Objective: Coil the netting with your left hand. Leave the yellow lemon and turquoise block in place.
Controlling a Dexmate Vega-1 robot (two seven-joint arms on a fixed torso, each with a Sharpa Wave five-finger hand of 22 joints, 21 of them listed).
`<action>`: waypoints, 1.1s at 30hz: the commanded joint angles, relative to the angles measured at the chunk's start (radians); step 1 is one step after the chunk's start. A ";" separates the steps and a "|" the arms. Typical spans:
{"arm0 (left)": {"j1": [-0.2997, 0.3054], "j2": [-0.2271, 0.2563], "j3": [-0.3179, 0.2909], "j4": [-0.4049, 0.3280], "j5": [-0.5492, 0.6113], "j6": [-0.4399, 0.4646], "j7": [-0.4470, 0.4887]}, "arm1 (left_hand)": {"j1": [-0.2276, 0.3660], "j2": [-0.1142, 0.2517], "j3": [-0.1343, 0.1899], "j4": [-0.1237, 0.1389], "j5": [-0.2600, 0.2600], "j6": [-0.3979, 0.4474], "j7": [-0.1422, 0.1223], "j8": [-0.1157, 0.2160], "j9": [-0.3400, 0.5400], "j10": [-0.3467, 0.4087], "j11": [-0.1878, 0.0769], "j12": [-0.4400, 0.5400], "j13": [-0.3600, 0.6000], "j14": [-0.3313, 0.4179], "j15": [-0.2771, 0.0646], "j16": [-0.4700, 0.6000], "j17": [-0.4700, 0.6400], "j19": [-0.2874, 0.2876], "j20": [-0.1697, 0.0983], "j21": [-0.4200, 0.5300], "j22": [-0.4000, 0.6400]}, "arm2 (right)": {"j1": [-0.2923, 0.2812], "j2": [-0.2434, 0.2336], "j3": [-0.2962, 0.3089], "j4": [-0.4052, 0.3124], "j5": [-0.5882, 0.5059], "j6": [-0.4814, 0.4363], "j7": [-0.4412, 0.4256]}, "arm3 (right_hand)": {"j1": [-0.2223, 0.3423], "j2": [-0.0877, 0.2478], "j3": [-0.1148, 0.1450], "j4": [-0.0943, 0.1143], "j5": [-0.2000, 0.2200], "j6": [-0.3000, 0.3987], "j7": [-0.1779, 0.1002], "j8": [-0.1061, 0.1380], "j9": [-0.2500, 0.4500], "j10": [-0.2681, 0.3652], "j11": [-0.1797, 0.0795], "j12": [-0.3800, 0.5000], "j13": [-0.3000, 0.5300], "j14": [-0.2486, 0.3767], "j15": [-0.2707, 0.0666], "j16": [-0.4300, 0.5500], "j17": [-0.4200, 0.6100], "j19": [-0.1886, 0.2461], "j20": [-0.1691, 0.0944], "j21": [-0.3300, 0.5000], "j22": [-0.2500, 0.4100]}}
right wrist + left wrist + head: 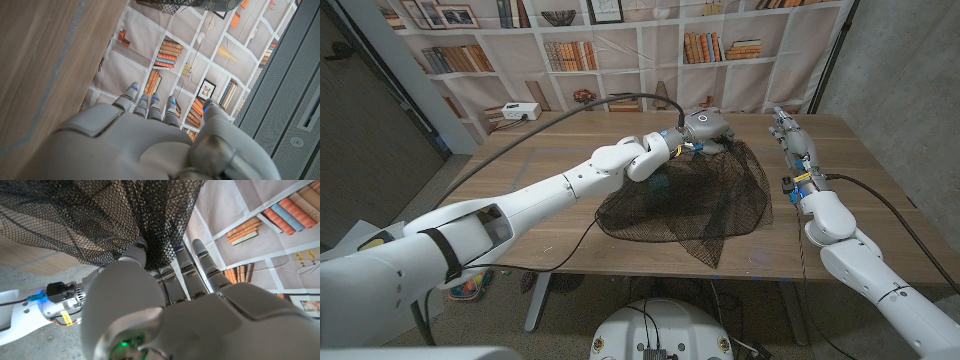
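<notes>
The black netting [692,200] drapes over the middle of the wooden table [550,190], its front corner stopping just short of the near edge. My left hand [706,127] grips the netting's far end and holds it bunched and raised above the table. In the left wrist view the mesh [90,215] gathers into a dark bundle between the fingers [180,265] of that hand [165,305]. A bluish patch [663,181] shows dimly through the mesh. My right hand [790,135] lies to the right of the netting, apart from it, fingers straight and holding nothing; the same hand [150,130] shows in the right wrist view.
A white box [520,110] sits at the table's far left corner. A dark cable [570,115] arcs over the table toward my left wrist. A printed bookshelf backdrop [620,50] stands behind. Bare wood [860,200] lies to the right of my right arm.
</notes>
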 commanded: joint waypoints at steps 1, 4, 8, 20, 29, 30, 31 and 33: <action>0.095 0.103 -0.108 -0.230 0.040 0.025 -0.233 | 0.027 0.014 0.001 0.001 0.007 0.023 0.010 0.005 0.021 0.007 -0.015 0.010 0.009 0.020 -0.159 0.002 0.012 0.007 -0.009 0.006 0.001 | -0.010 -0.008 0.006 -0.028 -0.007 -0.017 -0.003 | -0.003 0.001 0.004 -0.001 0.004 0.009 -0.005 0.000 0.003 0.005 -0.003 -0.001 0.003 0.004 0.002 -0.003 0.002 0.010 0.002 -0.002 0.003; 0.129 0.126 -0.133 -0.272 0.057 0.041 -0.260 | 0.032 0.012 -0.001 -0.002 0.006 0.023 0.010 0.005 0.020 0.007 -0.015 0.013 0.013 0.026 -0.160 0.006 0.017 0.010 -0.011 0.007 0.002 | -0.007 -0.011 0.004 -0.031 -0.008 -0.023 0.001 | -0.003 0.001 0.005 -0.001 0.004 0.010 -0.005 0.000 0.003 0.004 -0.004 -0.002 0.003 0.004 0.002 -0.003 0.002 0.011 0.001 -0.002 0.003; 0.181 0.153 -0.170 -0.326 0.092 0.077 -0.276 | 0.039 0.010 -0.003 -0.005 0.006 0.025 0.011 0.005 0.018 0.009 -0.015 0.015 0.015 0.032 -0.161 0.009 0.025 0.011 -0.013 0.008 0.002 | -0.002 -0.014 0.002 -0.035 -0.006 -0.031 0.006 | -0.004 0.002 0.005 -0.001 0.004 0.009 -0.005 0.000 0.003 0.004 -0.003 -0.002 0.003 0.004 0.001 -0.003 0.002 0.011 0.001 -0.002 0.003; 0.331 0.195 -0.282 -0.475 0.196 0.226 -0.284 | 0.057 0.006 -0.012 -0.008 0.004 0.027 0.009 0.005 0.014 0.013 -0.014 0.015 0.016 0.045 -0.162 0.017 0.048 0.011 -0.016 0.009 0.003 | 0.008 -0.023 0.002 -0.050 -0.007 -0.053 0.009 | -0.005 0.002 0.005 0.000 0.003 0.010 -0.004 0.000 0.003 0.003 -0.003 -0.002 0.003 0.004 0.001 -0.003 0.002 0.011 0.000 -0.002 0.003; 0.416 0.197 -0.318 -0.560 0.365 0.348 -0.345 | 0.063 0.004 -0.017 -0.007 0.002 0.034 0.009 0.007 0.012 0.017 -0.014 0.014 0.015 0.054 -0.162 0.022 0.059 0.014 -0.020 0.011 0.004 | 0.015 -0.022 0.003 -0.049 -0.005 -0.068 0.002 | -0.005 0.004 0.006 0.000 0.003 0.009 -0.005 0.000 0.003 0.005 -0.003 -0.002 0.003 0.006 0.001 -0.002 0.003 0.012 0.000 -0.002 0.003; 0.423 0.194 -0.321 -0.565 0.382 0.359 -0.352 | 0.063 0.004 -0.018 -0.007 0.002 0.033 0.008 0.007 0.012 0.018 -0.014 0.014 0.014 0.054 -0.162 0.022 0.060 0.015 -0.020 0.011 0.004 | 0.019 -0.022 0.002 -0.046 -0.006 -0.068 0.003 | -0.005 0.004 0.007 0.000 0.003 0.009 -0.005 0.000 0.003 0.006 -0.002 -0.001 0.003 0.006 0.001 -0.002 0.003 0.012 0.000 -0.002 0.003; 0.430 0.192 -0.323 -0.570 0.399 0.369 -0.362 | 0.064 0.004 -0.018 -0.007 0.002 0.034 0.008 0.007 0.011 0.019 -0.014 0.015 0.015 0.055 -0.162 0.023 0.061 0.015 -0.020 0.011 0.004 | 0.022 -0.021 0.001 -0.045 -0.007 -0.069 0.002 | -0.005 0.004 0.007 0.000 0.003 0.009 -0.005 0.000 0.003 0.007 -0.003 -0.001 0.003 0.006 0.001 -0.003 0.003 0.012 0.000 -0.002 0.003; 0.445 0.186 -0.329 -0.579 0.430 0.390 -0.385 | 0.067 0.003 -0.020 -0.007 0.002 0.033 0.008 0.006 0.011 0.018 -0.014 0.014 0.015 0.055 -0.162 0.022 0.065 0.017 -0.020 0.013 0.004 | 0.029 -0.020 -0.002 -0.040 -0.006 -0.069 0.006 | -0.006 0.004 0.007 0.000 0.003 0.009 -0.005 0.000 0.003 0.006 -0.003 -0.001 0.003 0.006 0.001 -0.003 0.003 0.012 -0.001 -0.002 0.003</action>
